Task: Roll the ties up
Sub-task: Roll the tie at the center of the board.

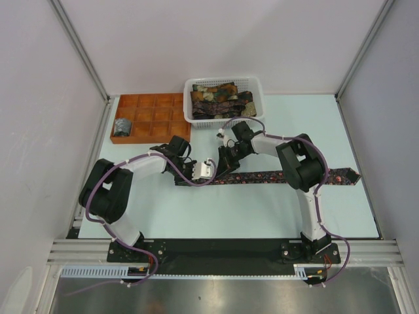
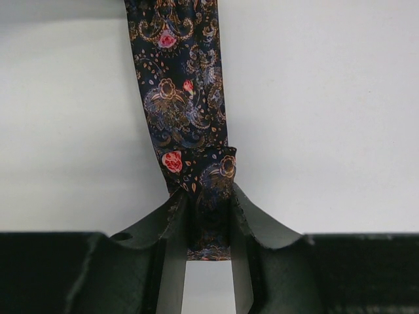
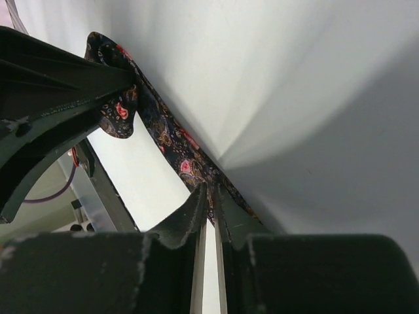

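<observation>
A dark tie (image 1: 275, 176) with small pink-red marks lies stretched across the table, its pointed end at the right. My left gripper (image 1: 185, 171) is shut on its folded left end; the left wrist view shows the fabric (image 2: 186, 104) pinched between the fingers (image 2: 171, 222). My right gripper (image 1: 227, 165) is shut on the tie's edge a little further right; in the right wrist view the tie (image 3: 163, 134) runs from its fingertips (image 3: 196, 203) up to the left gripper. Several green-gold-brown ties (image 1: 221, 101) lie in the white basket.
The white mesh basket (image 1: 256, 91) stands at the back centre. The orange compartment tray (image 1: 152, 104) sits to its left with a dark rolled item (image 1: 122, 127) in a front-left cell. Frame posts stand at the table's back corners.
</observation>
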Controlling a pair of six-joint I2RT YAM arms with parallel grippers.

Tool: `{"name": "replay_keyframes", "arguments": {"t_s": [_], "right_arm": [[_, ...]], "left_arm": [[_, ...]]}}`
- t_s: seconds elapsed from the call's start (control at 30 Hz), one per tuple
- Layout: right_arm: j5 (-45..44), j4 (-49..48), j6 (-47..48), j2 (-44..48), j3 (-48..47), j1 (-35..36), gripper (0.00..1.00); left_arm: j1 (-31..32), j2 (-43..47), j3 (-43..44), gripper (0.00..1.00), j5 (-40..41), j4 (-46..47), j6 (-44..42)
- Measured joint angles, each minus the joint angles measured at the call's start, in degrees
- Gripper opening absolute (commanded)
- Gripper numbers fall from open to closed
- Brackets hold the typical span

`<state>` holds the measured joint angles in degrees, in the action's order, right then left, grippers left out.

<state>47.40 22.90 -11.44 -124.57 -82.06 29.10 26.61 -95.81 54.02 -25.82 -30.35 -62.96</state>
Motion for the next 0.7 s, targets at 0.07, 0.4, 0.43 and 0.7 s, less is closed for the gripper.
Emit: {"name": "replay_keyframes", "arguments": {"t_s": [0.07,0.4,0.43,0.7], "right_arm": [[0.02,0.11,0.17,0.17,0.00,-0.33,0.14],[-0.68,0.39,1.25,0.20,-0.04,-6.25,0.14],[-0.94,0.74,1.66,0.20,-0.04,-6.40,0.14],[-1.05,4.35,6.25,1.20,0.79,-4.83,0.13]], "left_arm": [[0.00,0.00,0.00,0.33,0.00,0.00,0.00],[0.00,-0.04,0.00,0.33,-0.02,0.02,0.13],[0.00,-0.04,0.00,0.33,-0.02,0.04,0.15],[0.00,-0.07,0.00,0.33,-0.04,0.13,0.59]]}}
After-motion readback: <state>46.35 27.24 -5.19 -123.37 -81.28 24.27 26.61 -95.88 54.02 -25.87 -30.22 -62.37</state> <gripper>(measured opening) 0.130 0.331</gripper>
